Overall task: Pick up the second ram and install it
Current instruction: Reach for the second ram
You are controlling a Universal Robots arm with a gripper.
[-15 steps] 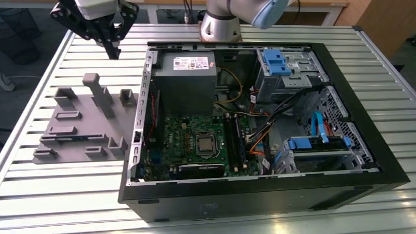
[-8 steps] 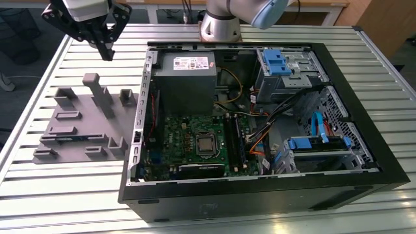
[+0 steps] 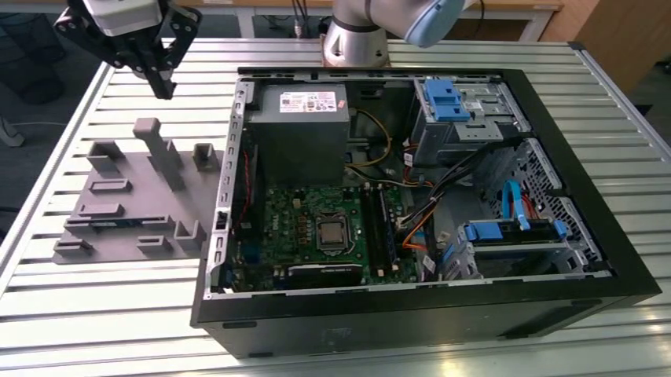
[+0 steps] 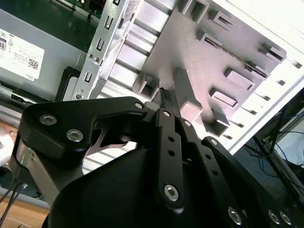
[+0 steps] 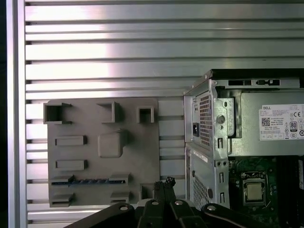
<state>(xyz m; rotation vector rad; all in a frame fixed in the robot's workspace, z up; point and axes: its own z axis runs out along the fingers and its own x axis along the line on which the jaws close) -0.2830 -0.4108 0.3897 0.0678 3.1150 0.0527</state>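
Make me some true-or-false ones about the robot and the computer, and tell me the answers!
1. The gripper is holding the blue ram stick. False: its shut fingers hold nothing, and the ram stick lies in the grey tray.
2. The computer case is open, so its insides show. True.
3. The grey tray sits on the table, at the exterior view's left of the case. True.
4. The gripper is down inside the case. False: it hangs outside the case, near the tray.
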